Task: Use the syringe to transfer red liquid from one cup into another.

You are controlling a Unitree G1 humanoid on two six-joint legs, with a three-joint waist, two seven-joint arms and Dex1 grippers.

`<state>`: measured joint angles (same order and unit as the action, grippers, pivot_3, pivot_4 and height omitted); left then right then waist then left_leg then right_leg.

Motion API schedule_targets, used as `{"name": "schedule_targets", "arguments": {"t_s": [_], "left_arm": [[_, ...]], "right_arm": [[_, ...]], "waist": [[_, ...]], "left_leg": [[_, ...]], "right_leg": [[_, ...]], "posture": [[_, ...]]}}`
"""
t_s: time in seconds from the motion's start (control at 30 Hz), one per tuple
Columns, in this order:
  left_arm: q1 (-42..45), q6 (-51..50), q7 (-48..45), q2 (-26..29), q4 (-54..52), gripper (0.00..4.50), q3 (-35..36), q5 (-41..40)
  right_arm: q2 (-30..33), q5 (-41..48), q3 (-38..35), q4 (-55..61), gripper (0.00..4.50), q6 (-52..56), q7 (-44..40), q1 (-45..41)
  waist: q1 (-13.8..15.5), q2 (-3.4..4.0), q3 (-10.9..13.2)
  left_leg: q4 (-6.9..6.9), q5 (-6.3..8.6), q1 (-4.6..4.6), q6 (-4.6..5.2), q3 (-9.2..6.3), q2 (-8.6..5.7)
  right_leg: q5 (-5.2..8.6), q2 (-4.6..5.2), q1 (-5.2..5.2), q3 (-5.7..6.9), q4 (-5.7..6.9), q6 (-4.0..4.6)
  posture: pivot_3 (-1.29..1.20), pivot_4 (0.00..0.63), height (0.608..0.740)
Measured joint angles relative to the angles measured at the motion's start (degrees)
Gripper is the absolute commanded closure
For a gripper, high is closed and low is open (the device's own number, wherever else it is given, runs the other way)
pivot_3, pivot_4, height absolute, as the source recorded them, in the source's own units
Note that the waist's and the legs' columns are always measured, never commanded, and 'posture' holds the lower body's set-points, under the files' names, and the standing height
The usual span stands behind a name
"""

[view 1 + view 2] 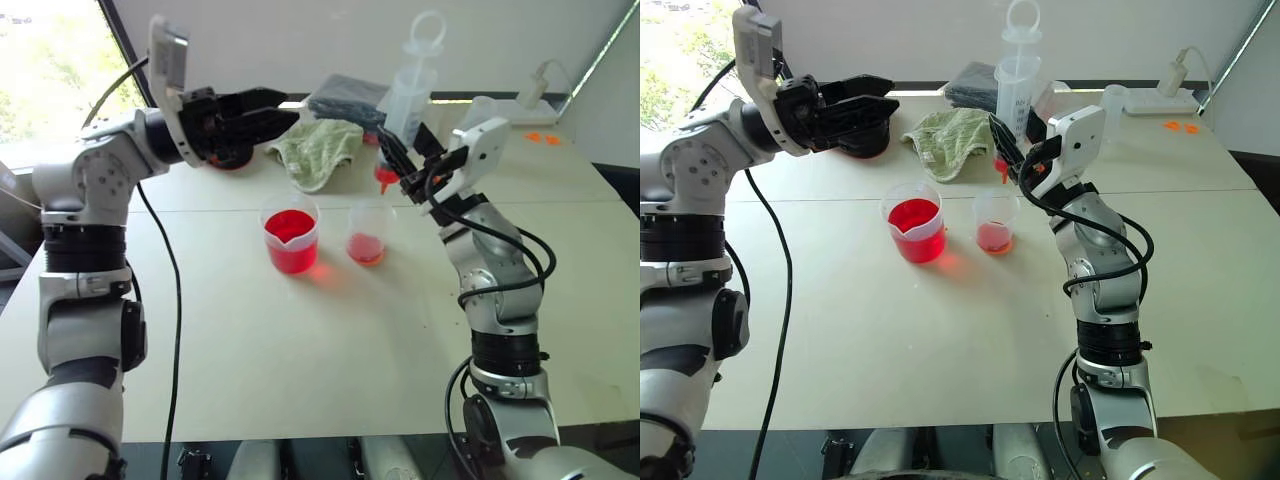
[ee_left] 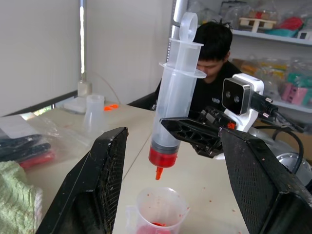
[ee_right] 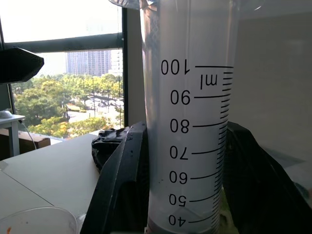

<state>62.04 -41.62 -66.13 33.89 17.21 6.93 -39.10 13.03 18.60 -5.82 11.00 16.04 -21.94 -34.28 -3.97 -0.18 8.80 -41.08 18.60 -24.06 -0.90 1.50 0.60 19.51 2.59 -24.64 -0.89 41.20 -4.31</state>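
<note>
Green towel (image 1: pixel 318 148) crumpled at table (image 1: pixel 330 350) back, dark bag (image 1: pixel 348 98) just behind it. Power strip (image 1: pixel 530 108) far right corner. Person (image 2: pixel 214 63) seated beyond table.

— Bright daylight from the window (image 1: pixel 50 60), blown out white there. Soft shadows on the table (image 1: pixel 330 340).

— Red glow cast beside the beaker (image 1: pixel 291 240) (light through liquid). Near fingers (image 2: pixel 92 185) slightly soft in left wrist view; background shelves blurred.
</note>
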Motion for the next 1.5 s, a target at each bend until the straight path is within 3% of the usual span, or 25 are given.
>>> {"name": "schedule_targets", "arguments": {"t_s": [0.3, 0.8, 1.5], "left_arm": [[8.88, 3.17, -4.89, -5.73, 7.21, 1.37, -3.44, 2.45], [22.77, 18.70, -10.12, -17.12, 37.40, 1.37, -4.06, 11.91], [26.28, 23.07, -12.29, -22.43, 45.33, 1.37, -2.30, 15.66]], "right_arm": [[-0.58, -1.02, 2.17, -0.04, 3.10, -0.07, 1.34, 3.85], [-0.82, -1.80, 3.72, 0.01, 3.10, -0.17, 2.19, 6.55], [-0.80, -2.64, 4.23, 0.02, 3.10, -0.18, 2.53, 6.98]], "waist": [[0.60, 0.00, 0.00], [1.06, -0.01, 0.00], [1.42, -0.02, 0.01]], "left_leg": [[-0.03, 0.00, -0.03, 0.01, 0.00, -0.04], [-0.03, 0.01, -0.03, 0.02, 0.05, -0.04], [-0.03, 0.01, -0.05, 0.02, 0.07, -0.04]], "right_leg": [[0.00, 0.02, 0.01, -0.01, -0.02, 0.00], [0.00, 0.01, 0.00, -0.02, -0.08, 0.00], [0.00, 0.02, -0.01, -0.04, -0.08, 0.00]], "posture": [[0.00, 0.150, 0.711], [0.00, 0.150, 0.711], [0.00, 0.150, 0.711]]}}
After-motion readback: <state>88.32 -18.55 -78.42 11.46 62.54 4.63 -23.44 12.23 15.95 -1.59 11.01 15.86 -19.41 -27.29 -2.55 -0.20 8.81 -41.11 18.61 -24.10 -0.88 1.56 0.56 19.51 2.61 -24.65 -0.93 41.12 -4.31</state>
